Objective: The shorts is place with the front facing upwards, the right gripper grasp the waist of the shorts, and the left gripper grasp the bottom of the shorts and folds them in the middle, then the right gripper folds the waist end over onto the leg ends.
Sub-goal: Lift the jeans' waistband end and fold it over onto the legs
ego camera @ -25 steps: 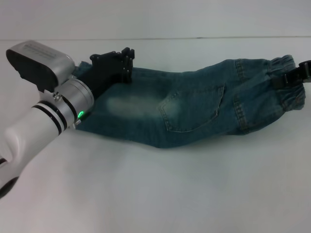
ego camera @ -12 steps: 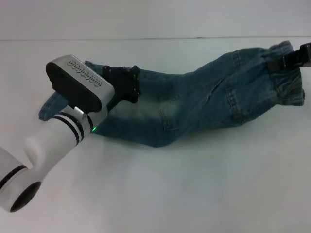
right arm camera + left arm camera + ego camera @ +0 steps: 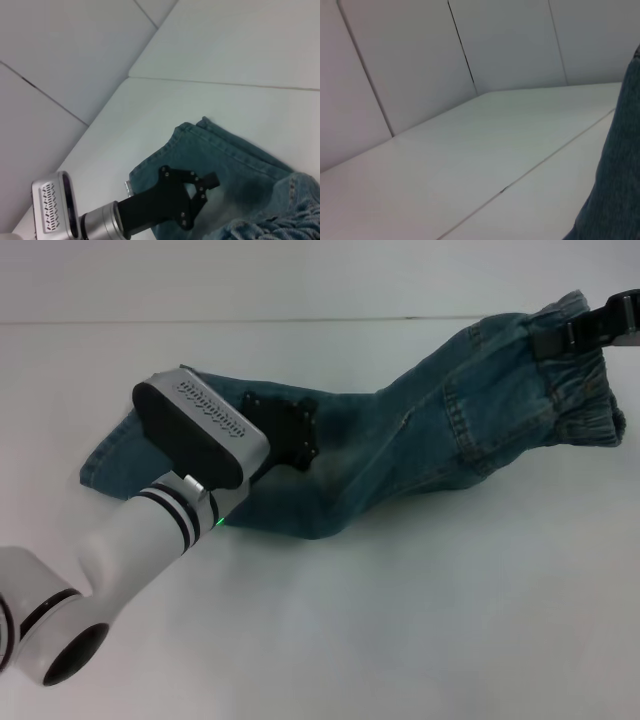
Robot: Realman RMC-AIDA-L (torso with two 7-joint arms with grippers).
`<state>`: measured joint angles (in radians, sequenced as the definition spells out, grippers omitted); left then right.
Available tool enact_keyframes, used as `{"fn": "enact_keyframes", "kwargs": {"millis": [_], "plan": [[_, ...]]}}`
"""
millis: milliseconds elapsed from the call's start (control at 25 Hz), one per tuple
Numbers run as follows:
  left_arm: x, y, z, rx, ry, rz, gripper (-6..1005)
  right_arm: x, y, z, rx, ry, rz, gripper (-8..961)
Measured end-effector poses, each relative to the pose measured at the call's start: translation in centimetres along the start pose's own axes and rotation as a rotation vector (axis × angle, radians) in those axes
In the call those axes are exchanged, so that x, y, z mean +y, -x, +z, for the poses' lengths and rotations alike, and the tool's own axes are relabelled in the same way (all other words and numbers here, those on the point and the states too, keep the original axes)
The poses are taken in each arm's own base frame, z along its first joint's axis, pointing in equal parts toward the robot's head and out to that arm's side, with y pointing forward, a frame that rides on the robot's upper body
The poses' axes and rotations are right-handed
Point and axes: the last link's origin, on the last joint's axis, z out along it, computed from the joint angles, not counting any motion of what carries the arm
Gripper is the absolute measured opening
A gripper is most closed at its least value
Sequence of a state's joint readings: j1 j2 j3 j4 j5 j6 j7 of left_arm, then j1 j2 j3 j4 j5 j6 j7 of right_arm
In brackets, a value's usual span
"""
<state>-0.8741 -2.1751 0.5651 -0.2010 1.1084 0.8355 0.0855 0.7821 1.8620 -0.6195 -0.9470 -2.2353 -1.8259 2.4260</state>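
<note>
lengthwise fold looks done. shorts (image 3: 400, 455) lie doubled on the table (image 3: 420, 640), right gripper (image 3: 590, 332) clamped on the raised waist, left gripper (image 3: 290, 435) empty on top of the legs. waist-over-legs fold remains.

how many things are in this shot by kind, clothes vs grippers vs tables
shorts: 1 (blue denim)
grippers: 2, left gripper over the leg end, right gripper at the waist
table: 1 (white)
total: 4
</note>
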Motion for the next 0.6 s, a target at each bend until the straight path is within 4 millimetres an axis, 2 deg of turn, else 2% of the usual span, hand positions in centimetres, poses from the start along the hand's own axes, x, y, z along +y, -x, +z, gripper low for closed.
{"fn": "enact_keyframes", "kwargs": {"millis": [280,600], "plan": [[0.6,-0.9,0.6,0.017,0.025,-0.002,0,1.2,1.3,-0.5,-0.035,0.021,-0.037,106],[1.6,-0.8,0.4,0.017,0.068,-0.022,1,1.7,1.9,-0.8,-0.056,0.024,-0.055,105]]}}
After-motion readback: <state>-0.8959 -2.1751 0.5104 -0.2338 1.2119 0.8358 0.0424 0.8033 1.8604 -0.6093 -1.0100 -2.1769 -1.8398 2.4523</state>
